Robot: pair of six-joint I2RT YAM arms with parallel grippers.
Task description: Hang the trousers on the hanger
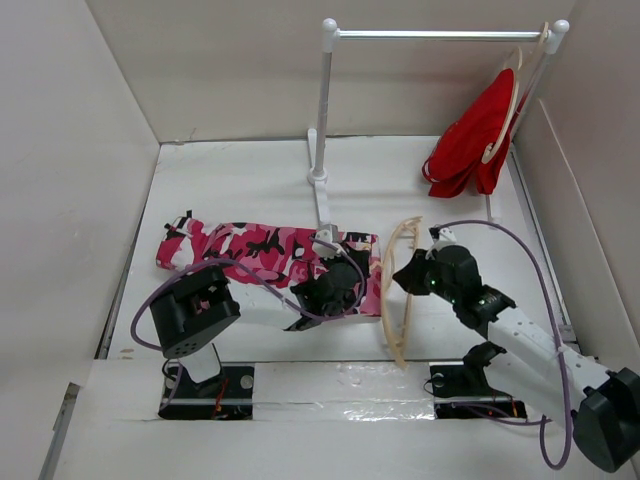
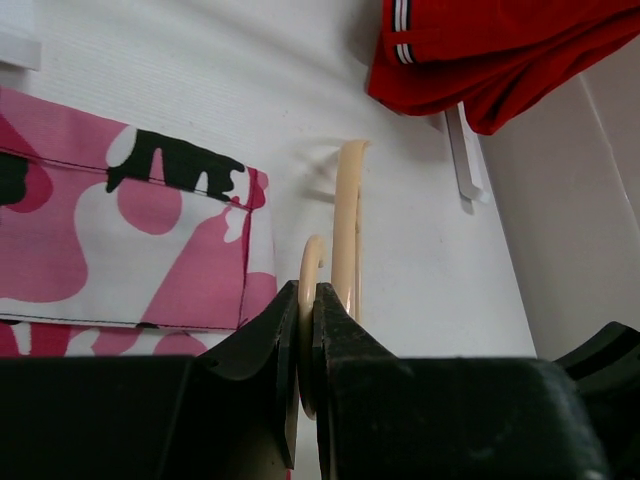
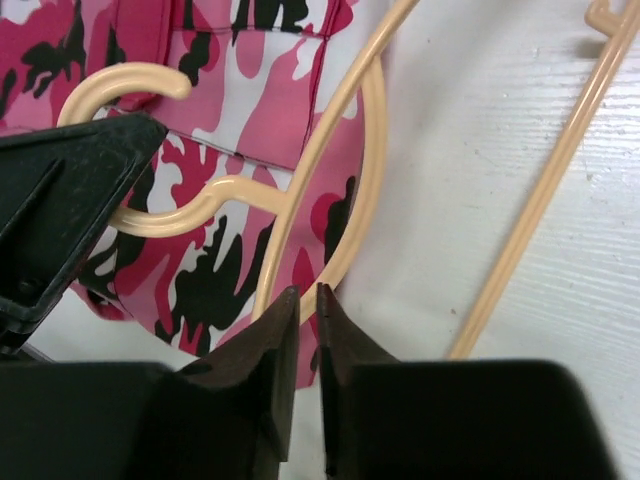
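The camouflage trousers (image 1: 250, 250) lie flat across the table's left and middle, and show in the left wrist view (image 2: 150, 250) and the right wrist view (image 3: 200, 40). The pale hanger (image 1: 398, 330) stands on edge at their right end. My left gripper (image 1: 358, 290) is shut on the hanger's curved hook (image 2: 310, 262). My right gripper (image 1: 402, 278) has its jaws nearly together, and its tips (image 3: 308, 292) are empty, in front of the hanger's curved arm (image 3: 370, 130) over the trousers' edge. The hanger's lower bar (image 3: 540, 190) runs to the right.
A white clothes rack (image 1: 323, 100) stands at the back, its foot reaching the trousers. A red garment (image 1: 475, 140) with black and white striped trim hangs on a second hanger (image 1: 507, 105) at the rack's right end, and also shows in the left wrist view (image 2: 480, 50). White walls enclose the table.
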